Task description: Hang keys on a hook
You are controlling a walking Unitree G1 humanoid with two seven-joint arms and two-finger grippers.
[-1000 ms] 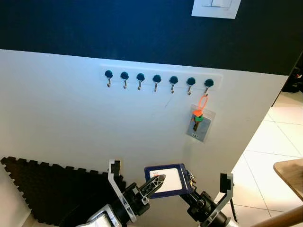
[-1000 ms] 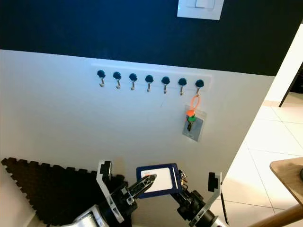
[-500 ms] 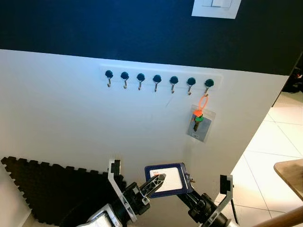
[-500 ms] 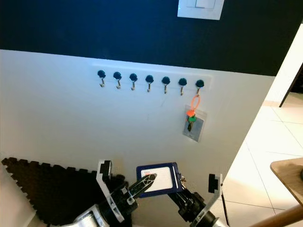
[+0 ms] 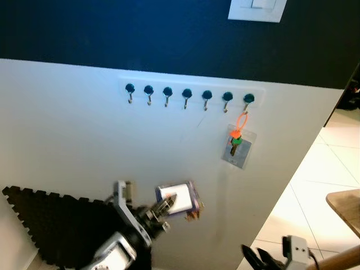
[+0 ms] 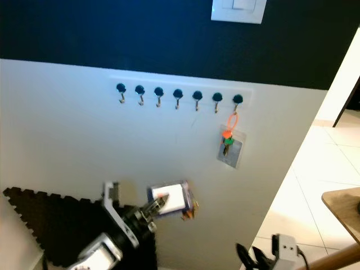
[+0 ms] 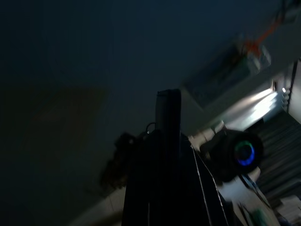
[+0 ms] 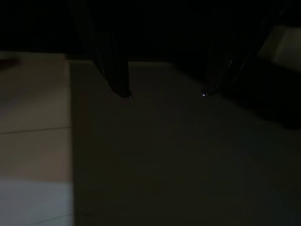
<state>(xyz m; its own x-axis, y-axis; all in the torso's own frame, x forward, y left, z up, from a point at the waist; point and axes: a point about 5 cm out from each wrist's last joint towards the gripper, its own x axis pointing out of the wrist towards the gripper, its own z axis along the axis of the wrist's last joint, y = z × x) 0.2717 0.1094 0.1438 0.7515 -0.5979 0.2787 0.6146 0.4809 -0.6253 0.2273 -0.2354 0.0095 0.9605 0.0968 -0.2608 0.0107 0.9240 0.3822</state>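
The left pincer is raised before the white lower wall, its black fingers pressed onto the blue-framed white card holder with a small bunch of keys hanging from it; the picture is blurred there, so the exact grip cannot be made out. In the left wrist view a dark finger is seen edge-on with a dim clump beside it. The held card is well below the row of seven dark-knobbed metal hooks on a white rail and apart from the wall. From the rightmost hook a second set, an orange loop with a green-headed key and a clear plastic sleeve, is hung flat against the wall. The right pincer is held low at the lower edge, and in the right wrist view its two fingers are spread apart before the dim wall. A black foam puzzle mat is leaned at the wall's foot, a white light switch is set on the dark upper wall, and pale floor tiles and a wooden bench corner lie to the right.
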